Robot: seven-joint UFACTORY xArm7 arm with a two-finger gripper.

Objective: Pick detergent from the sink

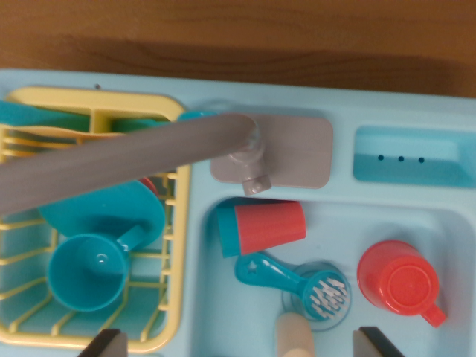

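Looking straight down from the wrist, we see a toy sink [446, 223] of pale blue plastic set against a wooden counter [238, 30] at twelve o'clock. The detergent [260, 227], a small bottle with a red body and a teal end, lies on its side in the basin just past centre toward six o'clock, directly below the grey tap base [297, 152]. It rests flat because it is toppled, so we judge that a grasp would have to close across its round body, not over a cap.

Touching or nearly touching it at six o'clock lies a teal brush [294, 282] with white bristles, head pointing toward four o'clock. A red cup [400, 286] sits well apart at four o'clock. A cream-coloured rounded object [294, 336] pokes in at six o'clock; what it is we cannot tell.

The grey spout [111, 160] swings out toward nine o'clock over the yellow rack [175, 223], which holds a teal cup [85, 271] and a teal plate [100, 212]. Turned that way, the spout leaves the basin clear from above.

Of the gripper [238, 346], only two dark fingertips [104, 343] show at the bottom edge, set wide apart and empty. They straddle the brush rather than the bottle, so we judge the arm must shift toward twelve o'clock before descending.
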